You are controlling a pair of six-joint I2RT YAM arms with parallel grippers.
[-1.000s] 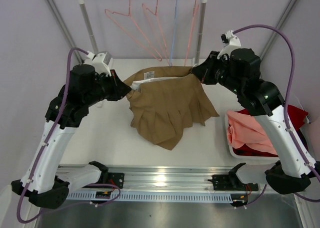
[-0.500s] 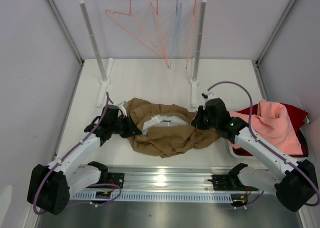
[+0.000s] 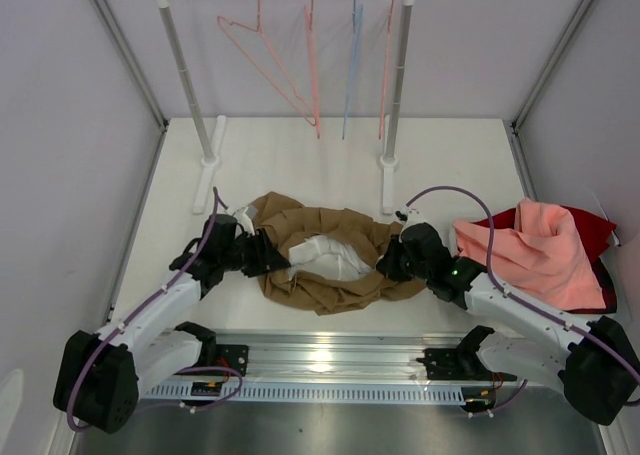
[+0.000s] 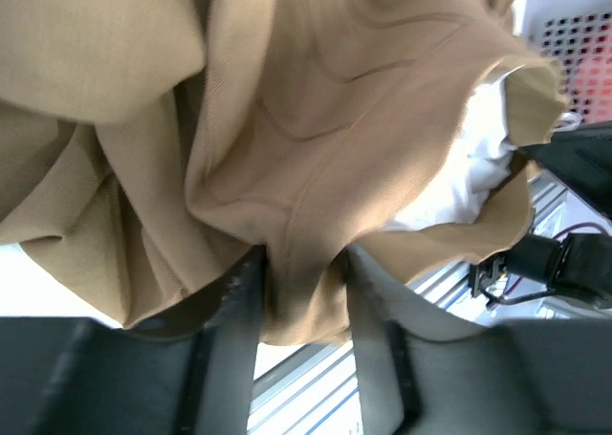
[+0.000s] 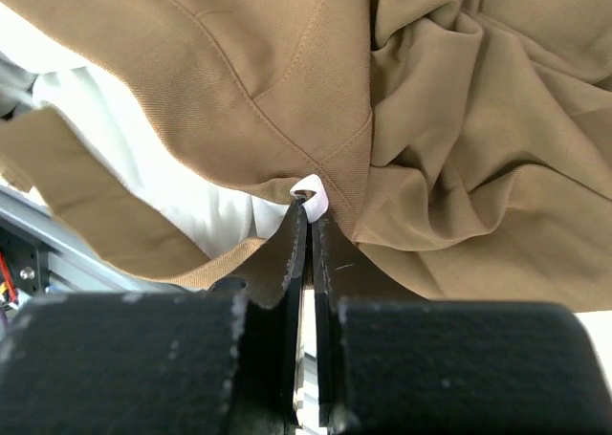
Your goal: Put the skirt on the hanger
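Observation:
The tan-brown skirt [image 3: 330,287] lies bunched on the table between my two grippers, its pale lining [image 3: 335,255] showing through the open waistband. My left gripper [image 3: 272,260] is at its left edge. In the left wrist view its fingers [image 4: 301,263] stand apart, with a loose fold of the skirt [image 4: 316,119] between them. My right gripper [image 5: 308,206] is shut on a small white loop [image 5: 312,188] at the waistband of the skirt [image 5: 459,119], at its right edge [image 3: 385,265]. A salmon-pink hanger [image 3: 265,60] hangs on the rail at the back, with others like it.
The rail's two white posts [image 3: 185,70] [image 3: 400,75] stand behind the skirt. A light blue hanger [image 3: 350,65] hangs among the pink ones. At the right, a basket holds salmon-pink cloth [image 3: 540,255] over dark red cloth [image 3: 592,225]. The metal rail [image 3: 330,360] runs along the near edge.
Both arms came down from holding the skirt spread up high and laid it bunched on the table. In the last half second the left jaws parted; the right stays shut.

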